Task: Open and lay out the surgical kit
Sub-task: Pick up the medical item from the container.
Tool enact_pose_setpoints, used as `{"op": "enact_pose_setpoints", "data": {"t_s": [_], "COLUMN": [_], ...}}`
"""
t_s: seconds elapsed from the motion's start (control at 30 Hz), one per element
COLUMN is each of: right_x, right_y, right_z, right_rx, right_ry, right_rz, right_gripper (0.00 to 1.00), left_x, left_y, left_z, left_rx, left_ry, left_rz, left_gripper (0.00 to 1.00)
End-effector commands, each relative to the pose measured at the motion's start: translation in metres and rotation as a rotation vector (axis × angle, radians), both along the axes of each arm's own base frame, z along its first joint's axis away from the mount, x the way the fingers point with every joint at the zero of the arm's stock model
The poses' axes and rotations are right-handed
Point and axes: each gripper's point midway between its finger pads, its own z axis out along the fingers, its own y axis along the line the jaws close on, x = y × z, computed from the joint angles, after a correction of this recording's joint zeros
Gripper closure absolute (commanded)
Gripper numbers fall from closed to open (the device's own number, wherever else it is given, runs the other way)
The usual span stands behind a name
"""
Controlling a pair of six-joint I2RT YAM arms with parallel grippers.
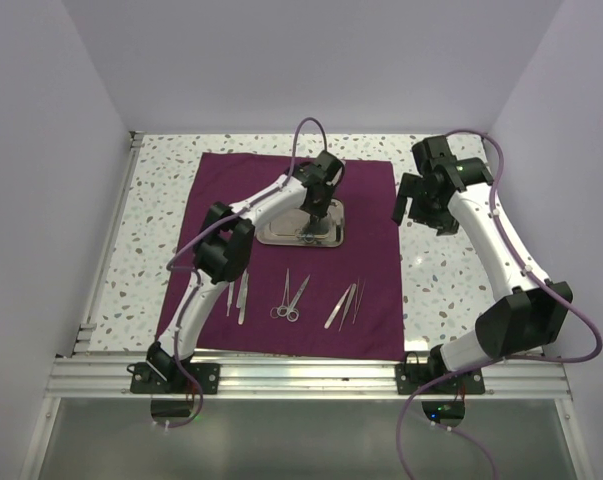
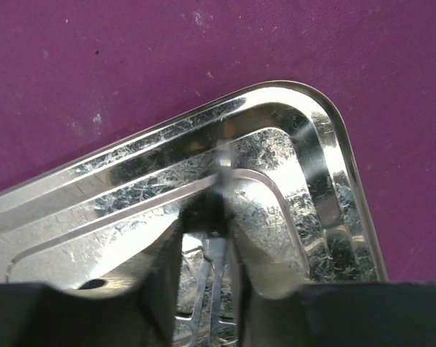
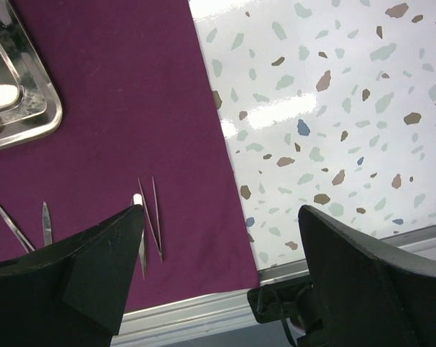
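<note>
Kit | cloth (image 1: 371, 200) flat on table (image 1: 441, 270), tray (image 1: 277, 236) on it | L tool (image 2: 216, 217) nearly closed on thin steel instr. (image 2: 223, 160) in tray | R tool (image 3: 219, 211) wide open, empty | instr. likely light, stiff, slick: you shd grip mid-shank.

Can't identify the thin silver thing (image 2: 216, 264) in the left gripper (image 2: 207, 238), blurry and cropped at the bottom. Can't see the lower left of the steel tray (image 2: 131, 177) in the left wrist view, cut off. No luck with the silver thing overhead, tray middle buried under that gripper.
</note>
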Motion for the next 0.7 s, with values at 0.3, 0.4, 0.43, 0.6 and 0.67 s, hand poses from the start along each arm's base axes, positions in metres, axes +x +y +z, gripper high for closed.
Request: {"op": "enact_pose_setpoints", "data": {"t_s": [0.3, 0.4, 0.43, 0.6, 0.67], "right_x": [0.006, 0.006, 0.007, 0.014, 0.017], "right_y": [-0.006, -0.004, -0.003, 0.002, 0.004], "right_z": [0.008, 0.006, 0.006, 0.007, 0.008], "right_rx": [-0.02, -0.009, -0.004, 0.013, 0.023], "right_ry": [-0.036, -0.036, -0.039, -0.052, -0.059], "right_rz": [-0.016, -0.013, -0.012, -0.004, 0.0], "right_gripper": [0.08, 0.08, 0.08, 0.08, 0.08], "left_x": [-0.073, -0.067, -0.063, -0.038, -0.035], "left_y": [0.037, 0.032, 0.028, 0.008, 0.003], "left_z": [-0.091, -0.078, -0.067, -0.004, 0.012], "left_rx": [0.109, 0.09, 0.075, -0.014, -0.033], "left_ry": [0.268, 0.248, 0.229, 0.146, 0.13], "left_rz": [-0.019, -0.023, -0.026, -0.018, -0.016], "left_gripper": [1.0, 1.0, 1.0, 1.0, 1.0]}}
